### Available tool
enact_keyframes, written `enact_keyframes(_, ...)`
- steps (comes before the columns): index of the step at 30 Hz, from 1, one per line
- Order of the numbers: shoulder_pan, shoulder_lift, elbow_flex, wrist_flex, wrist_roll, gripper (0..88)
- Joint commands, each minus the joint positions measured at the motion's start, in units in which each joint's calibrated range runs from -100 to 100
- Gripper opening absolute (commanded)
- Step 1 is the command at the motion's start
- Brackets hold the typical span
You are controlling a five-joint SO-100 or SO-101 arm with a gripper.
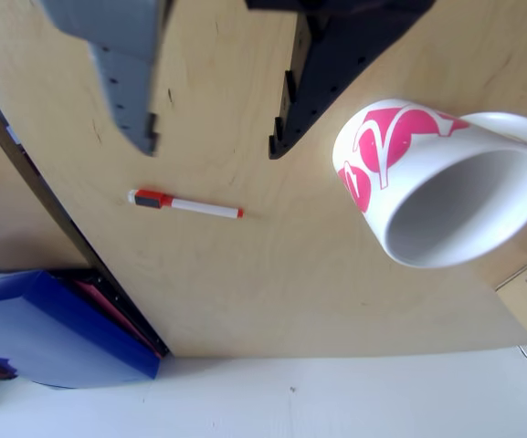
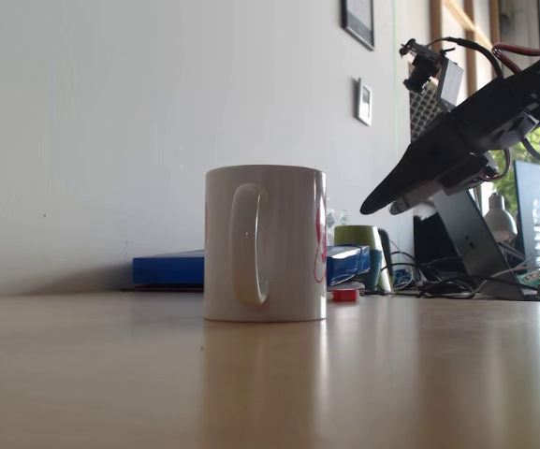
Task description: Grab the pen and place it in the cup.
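Lying flat on the wooden table (image 1: 272,292), the pen (image 1: 185,204) rests toward the edge that borders the blue folder (image 1: 53,338), well apart from the cup (image 1: 441,182). It looks light, stiff and slim, likely to roll; the white barrel near its middle seems the best place to pinch. The gripper (image 1: 210,144) hangs above with fingers spread wide, holding nothing. The pen sits just beyond the fingertips, closer to the grey one (image 1: 140,123).

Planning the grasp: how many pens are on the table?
1. The pen lies flat on the wood, right of the cup in the other view; more may be hidden.
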Motion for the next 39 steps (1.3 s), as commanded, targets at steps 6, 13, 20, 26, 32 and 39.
enact_keyframes(6,-0.1,-0.5,-0.6,1.6,0.2,37.9)
enact_keyframes(13,-2.2,0.3,-1.8,0.9,0.2,37.5)
enact_keyframes(20,-5.8,24.3,-11.2,-8.4,1.2,37.2)
enact_keyframes(26,-5.0,50.5,-29.2,-14.2,1.2,37.9)
enact_keyframes(32,-4.8,69.4,-52.5,-9.5,3.9,39.2)
enact_keyframes(39,-0.9,86.3,-69.0,-9.9,7.6,39.3)
